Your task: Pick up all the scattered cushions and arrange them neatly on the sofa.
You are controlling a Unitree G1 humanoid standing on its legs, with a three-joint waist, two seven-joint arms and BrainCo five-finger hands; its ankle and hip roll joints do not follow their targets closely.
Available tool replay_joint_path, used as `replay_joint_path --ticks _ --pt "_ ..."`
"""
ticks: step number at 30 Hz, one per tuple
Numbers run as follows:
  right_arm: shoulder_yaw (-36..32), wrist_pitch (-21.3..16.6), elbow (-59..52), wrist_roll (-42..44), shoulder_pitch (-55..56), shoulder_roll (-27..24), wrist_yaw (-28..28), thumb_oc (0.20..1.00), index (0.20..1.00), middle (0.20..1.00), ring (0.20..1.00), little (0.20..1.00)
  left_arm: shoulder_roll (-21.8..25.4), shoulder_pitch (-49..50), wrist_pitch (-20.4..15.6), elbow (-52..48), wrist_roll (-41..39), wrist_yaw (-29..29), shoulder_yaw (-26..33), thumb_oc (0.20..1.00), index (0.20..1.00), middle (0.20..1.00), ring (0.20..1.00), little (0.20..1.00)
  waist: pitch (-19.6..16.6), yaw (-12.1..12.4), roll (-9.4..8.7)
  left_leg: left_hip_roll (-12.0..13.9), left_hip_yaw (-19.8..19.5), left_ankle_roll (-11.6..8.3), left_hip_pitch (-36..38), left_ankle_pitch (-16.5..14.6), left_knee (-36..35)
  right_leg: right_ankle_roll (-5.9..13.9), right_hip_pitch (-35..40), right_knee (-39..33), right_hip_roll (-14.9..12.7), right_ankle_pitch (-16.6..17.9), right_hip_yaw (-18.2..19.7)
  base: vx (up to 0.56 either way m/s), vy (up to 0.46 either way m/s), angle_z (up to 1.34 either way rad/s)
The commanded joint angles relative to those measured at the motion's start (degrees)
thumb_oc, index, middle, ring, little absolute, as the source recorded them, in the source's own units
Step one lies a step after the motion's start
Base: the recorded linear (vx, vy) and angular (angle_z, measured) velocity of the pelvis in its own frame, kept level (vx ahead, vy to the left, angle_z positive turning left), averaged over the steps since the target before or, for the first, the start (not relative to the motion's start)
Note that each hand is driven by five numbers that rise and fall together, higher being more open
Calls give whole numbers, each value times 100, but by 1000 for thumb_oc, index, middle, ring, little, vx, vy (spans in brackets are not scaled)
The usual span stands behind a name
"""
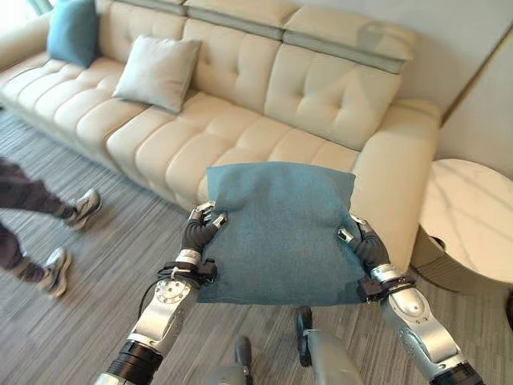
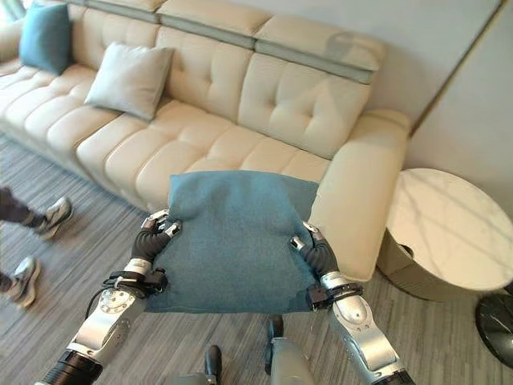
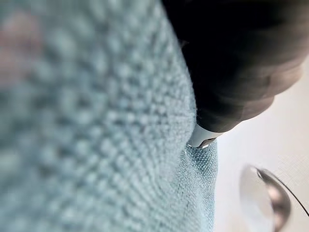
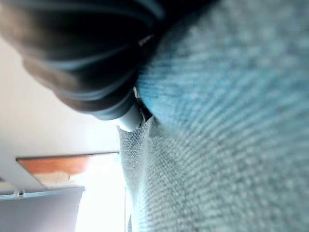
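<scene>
A big teal cushion [image 1: 276,233] is held up in the air between the two hands, in front of the sofa [image 1: 240,112]. It is held flat-faced toward the camera, with its top edge near the front of the sofa seat and its bottom edge lower, over the floor [image 1: 104,265]. The cushion is not touching the sofa or the floor.

The left hand [image 1: 202,227] is seen at the cushion's left edge. Its fingers are curled round that edge, so it is clamped on the cushion. The right hand [image 1: 362,241] is seen at the cushion's right edge, with its fingers curled round the edge in the same way. In the left wrist view the teal cloth [image 3: 96,125] is pressed right up against the dark cover of the hand. The same is seen in the right wrist view, where the cloth [image 4: 227,135] lies close against the hand's ribbed cover.

Two more cushions are seen on the sofa. A grey cushion [image 1: 158,72] is leaned against the back rest, over on the left part of the seat. A smaller blue cushion [image 1: 74,30] is stood against the back rest in the far left corner. The two are near each other but apart.

A round bench with a white marble top [image 1: 473,220] is stood just beside the sofa's right arm. A person's legs and shoes [image 1: 60,241] are seen on the floor at the left, well apart from the held cushion.
</scene>
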Motion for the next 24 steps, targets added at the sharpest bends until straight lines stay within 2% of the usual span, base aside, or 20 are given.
replay_joint_path --ticks 1,2,3,4,5,6,7,8,9,10,11,13,14,16,17,18,19,21,22,24 --pt "533 -749 -911 388 -642 204 665 200 200 200 200 200 -398 -466 -467 -670 238 -647 -539 200 200 200 200 200 -163 -214 209 -372 167 -34 1441 -962 -154 16 -5 -861 625 673 -1033 296 -36 9" --pt "504 -758 -893 418 -593 189 691 200 200 200 200 200 -415 -444 -468 -666 232 -677 -547 200 200 200 200 200 -216 -273 219 -363 141 -55 1531 -973 -153 -17 58 -987 661 622 -1134 487 -52 -11" --pt "437 -762 -941 431 -437 141 711 200 200 200 200 200 -474 -360 -451 -681 223 -737 -552 200 200 200 200 200 -325 -354 243 -351 93 -82 1665 -996 -113 -115 161 -1057 739 571 -1003 602 -64 10" --pt "361 -772 -943 437 -329 76 720 200 200 200 200 200 -563 -285 -446 -682 199 -743 -607 200 200 200 200 200 -415 -445 362 -287 -38 -285 1663 -706 229 -292 325 -1012 832 613 -694 590 -70 20" --pt "335 -796 -858 415 -329 24 700 200 200 200 200 200 -581 -321 -464 -635 183 -733 -623 200 200 200 200 200 -420 -495 434 -198 32 -533 1605 -483 538 -342 420 -1015 887 617 -640 641 -70 35" --pt "320 -822 -907 433 -371 -70 698 200 200 200 200 200 -515 -277 -466 -698 187 -770 -592 200 200 200 200 200 -430 -533 486 12 331 -937 1270 43 1516 -473 669 -1011 880 519 -583 463 -62 27" --pt "302 -844 -872 460 -362 -119 690 200 200 200 200 200 -488 -297 -485 -681 195 -748 -568 200 200 200 200 200 -454 -548 467 91 489 -1023 1115 285 1895 -539 780 -1056 903 471 -450 474 -71 13" --pt "310 -834 -807 416 -403 -155 631 200 200 200 200 200 -496 -296 -484 -647 186 -721 -553 200 200 200 200 200 -476 -526 404 201 677 -1030 926 370 2205 -575 942 -1107 865 366 -398 313 -66 -34" --pt "320 -828 -790 402 -437 -170 611 200 200 200 200 200 -498 -299 -469 -643 163 -726 -548 200 200 200 200 200 -470 -488 375 354 943 -893 773 215 2318 -591 1067 -1162 869 319 -309 344 -30 -46" --pt "327 -827 -792 349 -460 -208 579 200 200 200 200 200 -532 -319 -463 -627 145 -720 -542 200 200 200 200 200 -466 -460 348 519 1176 -746 674 -5 2279 -582 1198 -1186 858 255 -193 446 57 -63" --pt "309 -810 -854 244 -498 -242 565 200 200 200 200 200 -523 -316 -422 -613 173 -732 -525 200 200 200 200 200 -493 -368 245 630 1329 -475 470 -460 1766 -499 1428 -1264 785 150 34 358 69 -41" --pt "308 -808 -856 244 -497 -238 565 200 200 200 200 200 -519 -318 -421 -614 173 -732 -525 200 200 200 200 200 -503 -359 224 605 1344 -466 471 -429 1732 -495 1413 -1269 765 163 48 196 61 -69" --pt "301 -803 -866 157 -501 -243 553 200 200 200 200 200 -505 -316 -407 -638 169 -743 -518 200 200 200 200 200 -462 -320 174 757 1280 -462 144 -455 1143 -454 1538 -1248 655 41 231 279 118 -62" --pt "254 -814 -875 77 -462 -239 513 200 200 200 200 200 -468 -302 -401 -670 182 -730 -493 200 200 200 200 200 -423 -221 180 893 1040 -551 -156 -59 511 -474 1701 -1223 676 -83 431 283 106 -38" --pt "252 -814 -877 74 -457 -238 510 200 200 200 200 200 -468 -299 -400 -672 183 -729 -497 200 200 200 200 200 -421 -215 171 883 1047 -555 -120 -35 459 -475 1709 -1218 669 -94 436 301 117 -57" --pt "185 -807 -845 7 -390 -208 481 200 200 200 200 200 -468 -287 -409 -668 190 -676 -463 200 200 200 200 200 -393 -113 175 989 638 -663 -359 412 40 -479 1904 -1219 692 -188 681 337 153 -67" --pt "159 -792 -824 -8 -376 -182 477 200 200 200 200 200 -478 -280 -418 -676 201 -618 -436 200 200 200 200 200 -365 -53 189 958 319 -722 -463 536 -65 -477 1980 -1177 726 -254 877 436 218 -51" --pt "149 -773 -762 -4 -404 -144 468 200 200 200 200 200 -531 -279 -469 -682 172 -528 -423 200 200 200 200 200 -361 14 221 919 -155 -851 -625 686 -150 -472 2075 -1077 750 -363 1175 330 208 -95" --pt "148 -773 -734 -9 -418 -139 472 200 200 200 200 200 -552 -280 -493 -703 153 -494 -401 200 200 200 200 200 -380 41 234 906 -216 -860 -626 660 -135 -444 2124 -1022 719 -406 1294 446 347 -149" --pt "105 -759 -727 -49 -347 -128 546 200 200 200 200 200 -563 -240 -476 -733 129 -575 -402 200 200 200 200 200 -462 43 275 934 -73 -833 -489 535 -90 -385 2215 -968 616 -486 1430 339 288 -101"
